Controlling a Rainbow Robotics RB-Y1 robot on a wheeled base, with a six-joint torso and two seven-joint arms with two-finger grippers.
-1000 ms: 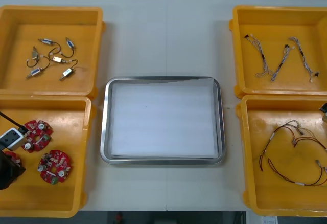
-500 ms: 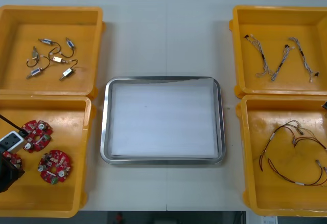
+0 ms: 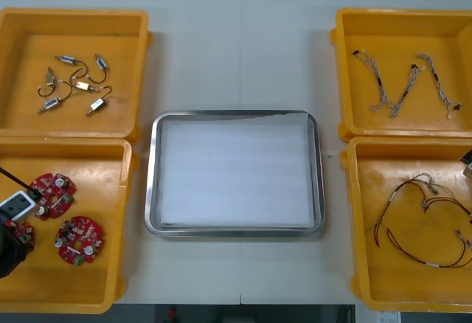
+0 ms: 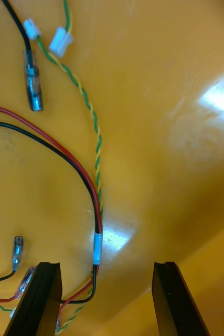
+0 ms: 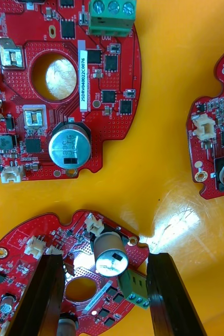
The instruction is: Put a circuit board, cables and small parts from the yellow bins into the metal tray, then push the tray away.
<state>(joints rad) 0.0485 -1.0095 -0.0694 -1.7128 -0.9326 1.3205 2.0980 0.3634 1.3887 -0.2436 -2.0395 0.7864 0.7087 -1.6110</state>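
Observation:
My left arm (image 3: 9,248) hangs over the near left yellow bin (image 3: 107,279), which holds three round red circuit boards. In the left wrist view my left gripper (image 5: 104,299) is open, and one board (image 5: 98,262) lies between and under its fingers (image 5: 167,294). A second board (image 5: 64,79) lies beyond it, and a third (image 5: 219,152) to the side. My right gripper (image 4: 106,299) is open low over the floor of the near right bin (image 3: 365,264). A red and black cable (image 4: 93,199) runs in between its fingers, close to one finger (image 4: 35,302).
The metal tray (image 3: 151,183), white inside, sits mid-table between the bins. The far left bin (image 3: 118,35) holds several small metal parts (image 3: 74,83). Twisted blue and white cables (image 3: 405,87) lie in the far right bin. A twisted yellow and green cable (image 4: 93,126) lies beside the red one.
My left arm has sunk a little toward the table's near edge over the circuit boards. The right arm stays at the right edge of the front view.

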